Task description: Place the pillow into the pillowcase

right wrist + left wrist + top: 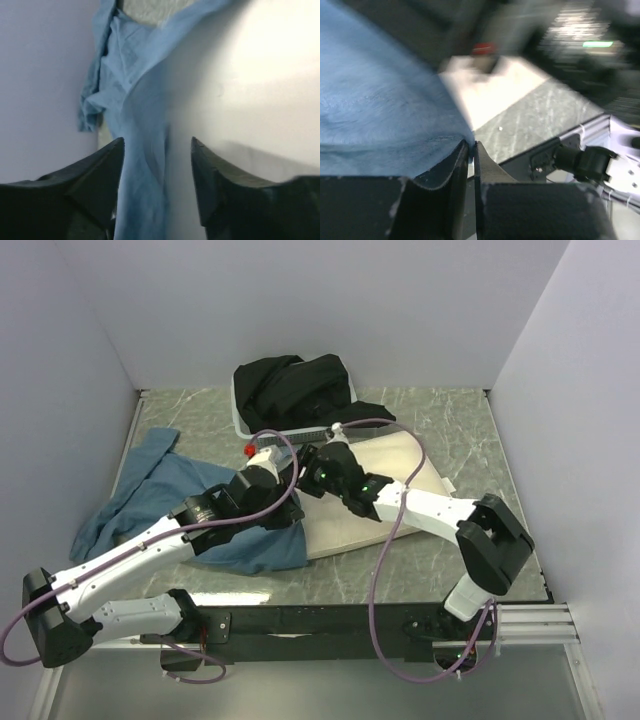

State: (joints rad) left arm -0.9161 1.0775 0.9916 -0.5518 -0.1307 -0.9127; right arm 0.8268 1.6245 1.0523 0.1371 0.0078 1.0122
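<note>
Judging from the overhead view, the job was at an early stage: the pillow point(390, 458) lay at the centre right of the table point(450, 420) with most of its cream surface bare. The pillowcase point(160, 490) sprawled from the left of the frame, and only its near edge overlapped the pillow's lower left end. Whether that end sat inside the mouth or the blue cloth merely lay over it could not be told, so nearly all of the stuffing was left to do. Both arms met over this overlap, and their bodies hid the fingertips from above. The wrist cameras supplied that detail. The right gripper point(157, 145) had its jaws well apart and clamped on nothing. Between and beyond them a rumpled band of pillowcase ran up the frame, with pale pillow to its right. The left gripper point(471, 150) had its jaws almost together, with only a slit between them. Blue cloth reached right up to the left tip, but in that blurred picture I could not tell whether any fold was pinched. Only the overhead view showed the black cloth point(295, 385) heaped on a pale tray point(237, 418) at the upper centre, just beyond the pillow's far edge and apart from the work.
</note>
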